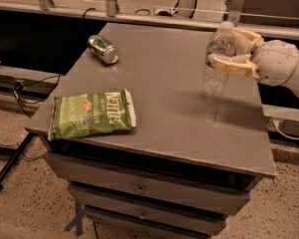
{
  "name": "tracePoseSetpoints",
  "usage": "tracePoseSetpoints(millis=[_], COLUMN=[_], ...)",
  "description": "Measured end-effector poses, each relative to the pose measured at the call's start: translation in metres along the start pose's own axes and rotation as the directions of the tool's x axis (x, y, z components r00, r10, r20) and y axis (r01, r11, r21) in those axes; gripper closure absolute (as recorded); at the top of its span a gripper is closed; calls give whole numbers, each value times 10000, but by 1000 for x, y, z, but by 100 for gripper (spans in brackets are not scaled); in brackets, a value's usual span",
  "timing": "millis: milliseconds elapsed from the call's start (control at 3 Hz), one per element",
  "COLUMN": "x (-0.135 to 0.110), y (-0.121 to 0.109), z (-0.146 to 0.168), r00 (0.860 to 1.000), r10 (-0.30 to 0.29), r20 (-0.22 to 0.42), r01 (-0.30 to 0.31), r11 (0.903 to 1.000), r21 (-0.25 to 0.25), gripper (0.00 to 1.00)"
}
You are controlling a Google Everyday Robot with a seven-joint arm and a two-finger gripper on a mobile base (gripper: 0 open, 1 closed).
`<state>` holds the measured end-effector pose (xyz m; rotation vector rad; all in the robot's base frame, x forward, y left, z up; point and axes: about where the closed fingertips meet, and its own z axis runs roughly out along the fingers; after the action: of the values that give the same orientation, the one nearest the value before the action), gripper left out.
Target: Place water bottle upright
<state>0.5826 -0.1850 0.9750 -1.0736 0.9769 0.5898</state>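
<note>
The water bottle (217,66) is a small clear ribbed plastic bottle. It stands upright at the right side of the grey table top (164,88), with its base at or just above the surface. My gripper (228,48) comes in from the right and is shut around the bottle's upper part, with a cream finger (231,63) across its front. The cap is in view above the fingers.
A green metal can (103,49) lies on its side at the back left of the table. A green chip bag (92,113) lies flat near the front left edge. Drawers (139,188) sit under the top. Cables lie on the floor at the left.
</note>
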Motion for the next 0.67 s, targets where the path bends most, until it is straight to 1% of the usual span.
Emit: tracePoseSetpoints(millis=[333, 667], x=[12, 24], y=[2, -10], z=[-9, -10], r00=[9997, 9959], r10=[-134, 507], r20=[188, -753], r01=[124, -420], r11=[9985, 9928], r21=[532, 1122], gripper=[100, 100])
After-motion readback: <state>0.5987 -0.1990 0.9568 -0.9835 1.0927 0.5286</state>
